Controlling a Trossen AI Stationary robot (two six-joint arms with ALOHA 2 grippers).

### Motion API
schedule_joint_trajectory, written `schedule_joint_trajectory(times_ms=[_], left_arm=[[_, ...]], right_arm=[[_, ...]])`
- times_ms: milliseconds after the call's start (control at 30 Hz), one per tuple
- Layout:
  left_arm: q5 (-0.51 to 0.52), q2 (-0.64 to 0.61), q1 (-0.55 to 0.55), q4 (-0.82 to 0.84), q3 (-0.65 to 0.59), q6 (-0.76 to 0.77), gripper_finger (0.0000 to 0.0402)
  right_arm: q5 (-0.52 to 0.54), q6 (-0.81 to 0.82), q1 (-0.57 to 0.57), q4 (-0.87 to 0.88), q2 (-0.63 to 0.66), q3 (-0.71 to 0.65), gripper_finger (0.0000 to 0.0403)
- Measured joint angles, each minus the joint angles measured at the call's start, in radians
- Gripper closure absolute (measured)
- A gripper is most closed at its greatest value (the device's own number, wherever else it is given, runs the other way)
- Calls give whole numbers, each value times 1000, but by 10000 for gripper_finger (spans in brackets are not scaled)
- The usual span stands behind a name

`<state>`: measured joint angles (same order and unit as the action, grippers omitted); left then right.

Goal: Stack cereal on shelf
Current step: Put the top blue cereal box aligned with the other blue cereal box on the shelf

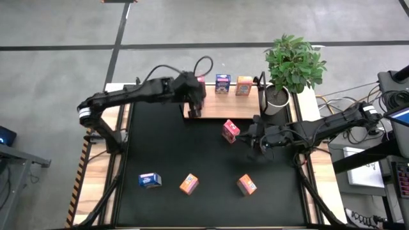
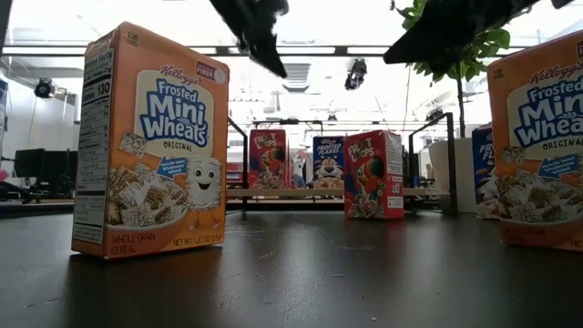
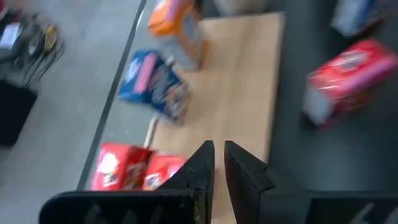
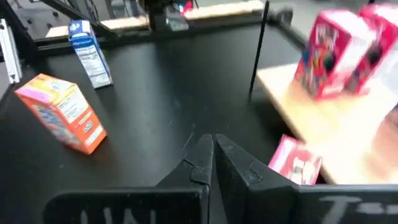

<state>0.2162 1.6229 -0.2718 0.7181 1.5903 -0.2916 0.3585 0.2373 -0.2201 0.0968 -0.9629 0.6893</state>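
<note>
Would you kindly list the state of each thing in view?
Light-wood shelf: holds four boxes.
Red cereal box: standing on the black table, off shelf.
Two blue boxes: on table.
Two orange boxes: on table.
Left gripper: shut, empty, over shelf.
Right gripper: shut, empty.

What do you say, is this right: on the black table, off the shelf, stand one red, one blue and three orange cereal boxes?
Not quite. Only two orange boxes stand on the black table: the left orange box and the right orange box. The third orange box is on the shelf. One red box is right, but there are two blue boxes. The high view and the left wrist view show it.
</note>
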Motion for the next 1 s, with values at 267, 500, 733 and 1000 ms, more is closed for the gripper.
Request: schedule_joint_trajectory(times_ms=[267,500,733,1000], left_arm=[[-14,-144,223,-120,-127,21,400],[-13,-304,334,-348,-361,19,401],[-7,-440,336,-506,-528,35,401],[-7,-492,336,-511,-543,23,401]], right_arm=[[-1,390,-42,565,-2,215,394],[-10,767,-42,1130,-1,350,393],[-123,917,-41,1254,12,345,329],[-80,920,-41,1226,-9,281,189]])
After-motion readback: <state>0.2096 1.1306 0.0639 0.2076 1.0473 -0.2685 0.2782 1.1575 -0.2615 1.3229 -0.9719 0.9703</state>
